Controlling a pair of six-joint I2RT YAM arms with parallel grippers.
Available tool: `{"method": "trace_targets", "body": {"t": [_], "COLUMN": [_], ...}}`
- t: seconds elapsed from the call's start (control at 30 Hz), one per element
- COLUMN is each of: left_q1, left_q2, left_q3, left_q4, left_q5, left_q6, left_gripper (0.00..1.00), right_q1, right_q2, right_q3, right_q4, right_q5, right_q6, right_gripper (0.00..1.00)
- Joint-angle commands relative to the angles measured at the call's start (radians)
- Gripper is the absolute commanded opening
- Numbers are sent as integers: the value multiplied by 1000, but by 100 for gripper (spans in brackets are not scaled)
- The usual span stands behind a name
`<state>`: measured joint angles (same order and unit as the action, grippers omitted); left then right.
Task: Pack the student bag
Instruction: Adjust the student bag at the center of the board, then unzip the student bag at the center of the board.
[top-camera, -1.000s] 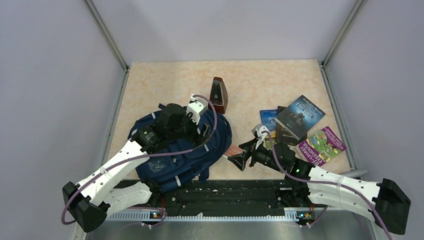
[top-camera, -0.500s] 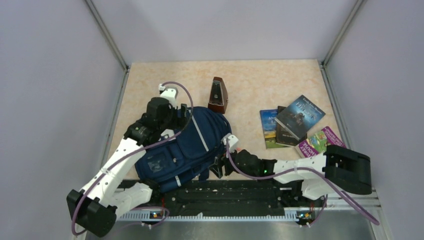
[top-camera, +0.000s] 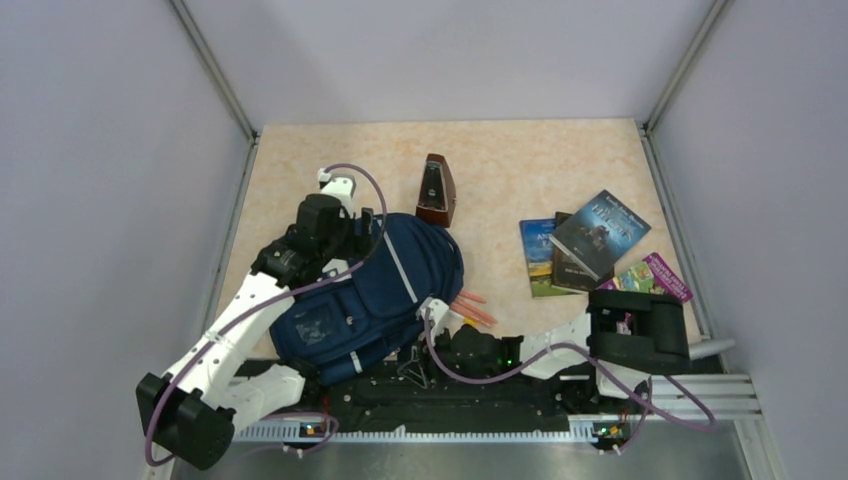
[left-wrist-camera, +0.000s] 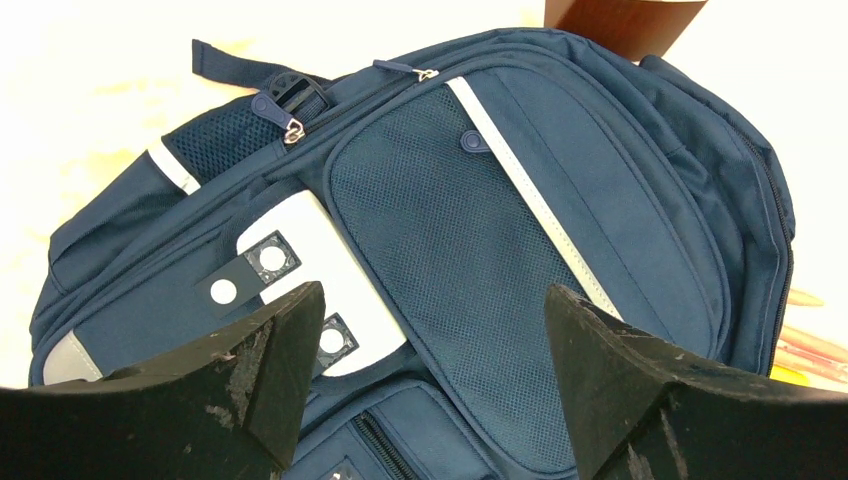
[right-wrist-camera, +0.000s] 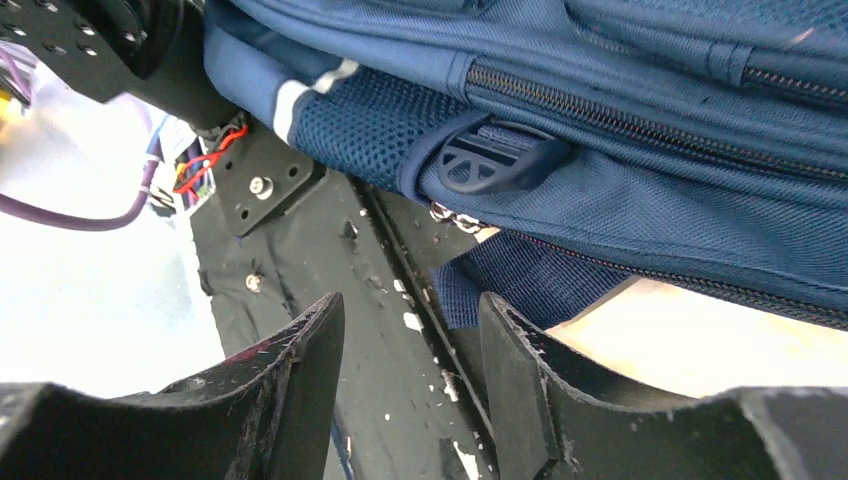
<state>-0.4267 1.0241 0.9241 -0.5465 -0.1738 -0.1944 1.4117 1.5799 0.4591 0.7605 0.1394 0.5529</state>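
Fabric of the student bag (top-camera: 375, 290) fills much of both wrist views. From above, the navy bag lies flat on the table (top-camera: 520, 160) at about 8 o'clock from the table's middle, with its near end reaching the black rail (top-camera: 500, 388) along the front edge. The left gripper (left-wrist-camera: 432, 300) hovers over the bag's 11 o'clock corner, released, its two dark fingers spread wide with nothing between them. Below it are the bag's mesh pocket (left-wrist-camera: 450, 235) and a thin light-grey stripe (left-wrist-camera: 530, 205) running across the front panel. The right gripper (right-wrist-camera: 405, 312) sits low at the bag's 5 o'clock edge, above the rail. Its fingers are parted and empty, and they touch no part of the bag. Just ahead of them a black plastic buckle (right-wrist-camera: 490, 160) rests against blue mesh under a closed zip (right-wrist-camera: 620, 115), and a dark blue strap (right-wrist-camera: 520, 280) hangs down toward the rail. A brown wooden metronome (top-camera: 436, 190) stands upright just beside the bag at its 1 o'clock. A few orange pencils (top-camera: 472, 308) lie against the bag's 4 o'clock side. Several books (top-camera: 598, 232) lie overlapped at 3 o'clock, well apart from the bag.
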Motion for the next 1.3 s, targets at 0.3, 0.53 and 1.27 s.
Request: {"method": "trace_targets", "body": {"t": [0.3,0.53,1.27], "left_q1": [2,2,2], "left_q2": [13,12,10], "left_q3": [4,3,2], "left_q4": [14,14,10], "left_q5": [-14,-7,-5], "left_q6": [-7,-5,-3], "left_gripper": [85,85,86], "right_q1": [8,8,5], "right_q2": [182,195,267], "right_q3": [45,58,150], "right_q4": [255,272,200], "right_q5": [96,158,145], "right_q6": [-73,-129,-196], "right_gripper": [46,44,27]}}
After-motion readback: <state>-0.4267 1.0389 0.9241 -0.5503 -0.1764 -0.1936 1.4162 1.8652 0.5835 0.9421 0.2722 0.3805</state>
